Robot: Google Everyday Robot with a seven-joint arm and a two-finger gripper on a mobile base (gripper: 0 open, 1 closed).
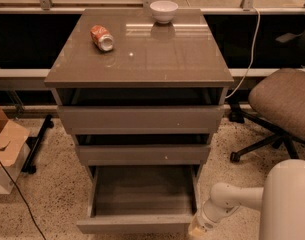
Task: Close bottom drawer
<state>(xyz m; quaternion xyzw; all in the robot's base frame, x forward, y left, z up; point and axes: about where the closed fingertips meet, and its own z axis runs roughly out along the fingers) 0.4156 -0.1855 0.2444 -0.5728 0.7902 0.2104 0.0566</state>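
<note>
Open grey-brown glossy bottom drawer [134, 224] is lying just left of gripper [198, 227], w/ front running sideways; grip state unclear.

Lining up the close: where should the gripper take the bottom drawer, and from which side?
The flat front panel, mid-width, from the front: the bottom drawer is pulled out and shows no handle, so a push likely beats a grip. The gripper sits low by its front right corner.
</note>
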